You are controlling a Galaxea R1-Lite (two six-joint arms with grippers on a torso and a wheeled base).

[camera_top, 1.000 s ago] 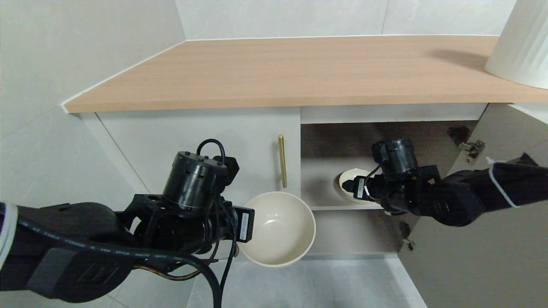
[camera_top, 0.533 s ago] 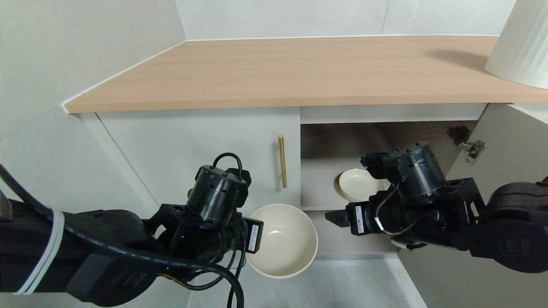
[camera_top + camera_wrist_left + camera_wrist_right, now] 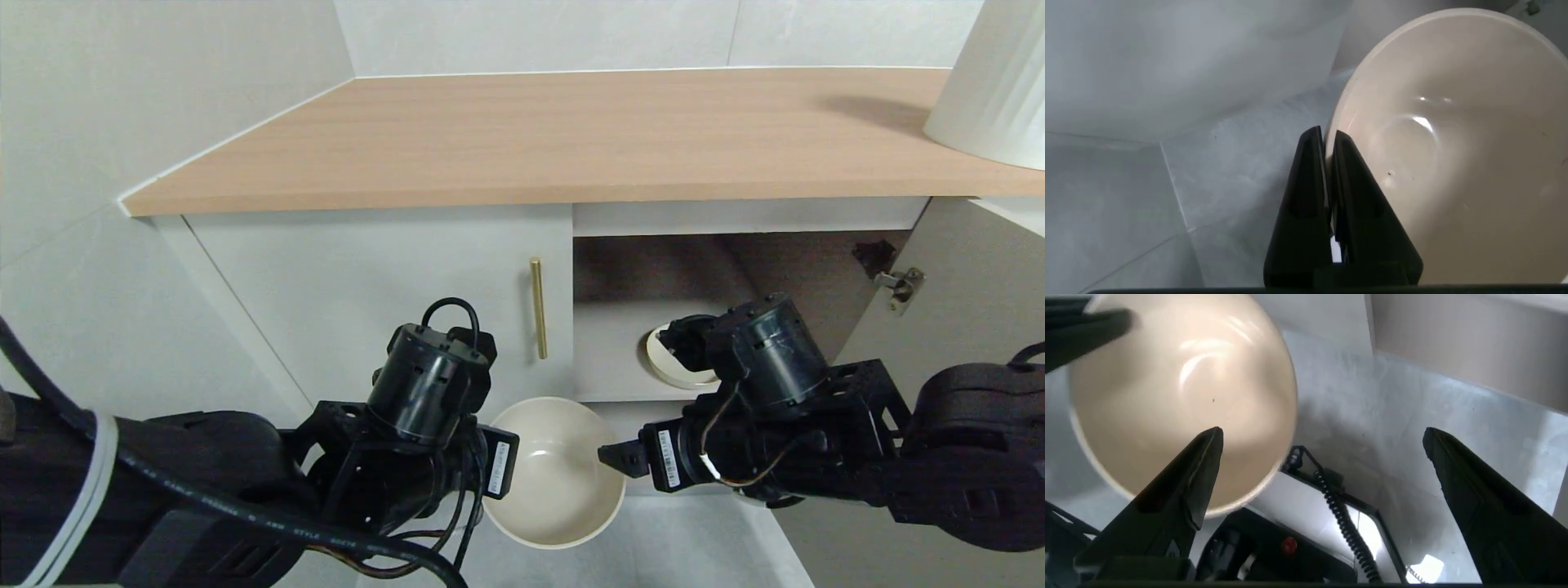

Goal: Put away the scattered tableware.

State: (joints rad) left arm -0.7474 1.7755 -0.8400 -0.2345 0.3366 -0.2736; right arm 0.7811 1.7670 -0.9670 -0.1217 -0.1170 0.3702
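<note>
Because the left gripper (image 3: 1327, 143) has its two fingers pinched tight on the rim of a cream bowl (image 3: 555, 482), with the bowl's wall between them, the bowl hangs in the air, mouth up, low in front of the open cabinet's shelf (image 3: 608, 351). The right gripper (image 3: 1320, 437) hangs just beside the bowl's opposite rim, fingers spread wide and holding nothing; whether a fingertip touches the rim cannot be told.

The step looks like a handover or a lift onto the shelf. Either way, the bowl should stay level, rise above the shelf edge, and go in beside the small dish (image 3: 663, 369) lying there without knocking it. A rim pinch can let a bowl swing, so slow motion suits.

The right arm covers much of the dish, so its full shape is unclear. A white ribbed object (image 3: 992, 90) on the counter (image 3: 531, 139) is cut off at the corner.
</note>
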